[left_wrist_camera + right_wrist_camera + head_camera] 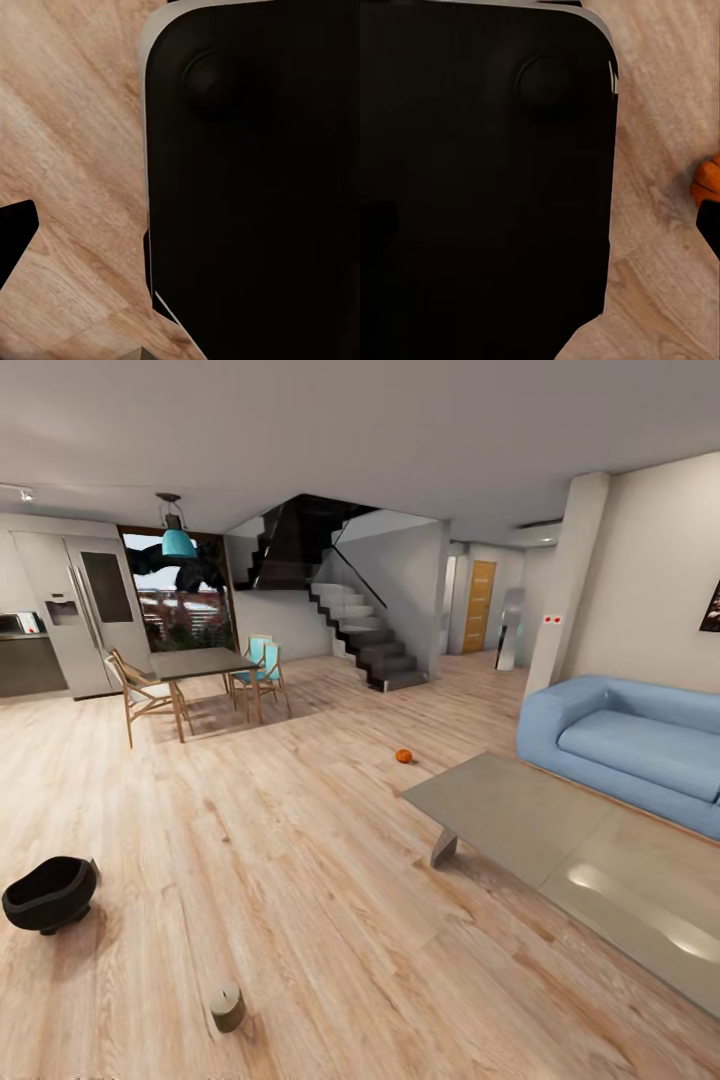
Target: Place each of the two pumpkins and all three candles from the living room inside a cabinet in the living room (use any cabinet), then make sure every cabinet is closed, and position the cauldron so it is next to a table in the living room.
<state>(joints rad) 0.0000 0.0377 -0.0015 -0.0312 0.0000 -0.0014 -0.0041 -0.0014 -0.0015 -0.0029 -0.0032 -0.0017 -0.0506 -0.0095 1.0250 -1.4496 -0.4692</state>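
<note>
you have one pumpkin [403,756] on the wooden floor [300,840], out in the open, just beyond the far corner of the low grey coffee table [520,815]. a second orange shape [707,185] sits at the edge of the right wrist view, on the floor beside the robot's dark base panel [480,187]; it looks like the other pumpkin, but too little of it shows to be sure.

one candle [227,1007] stands upright on the floor close to you, with its pale top up. the cauldron [50,895] sits on the floor at the left side of the head view, tilted, its mouth leaning toward the left. it is well apart from the coffee table and from the dining table [200,663].

the coffee table runs from the middle of the head view out to the right, with a blue sofa [630,745] behind it. the dining table stands farther back at left with chairs [262,672] around it, a teal lamp [178,540] above it and a fridge [85,610] behind. a staircase [365,630] rises at the back.

gripper state: you cannot tell for either hand. the left wrist view gives a dark base panel [255,180] over floor and one black tip [15,232] at its edge.
</note>
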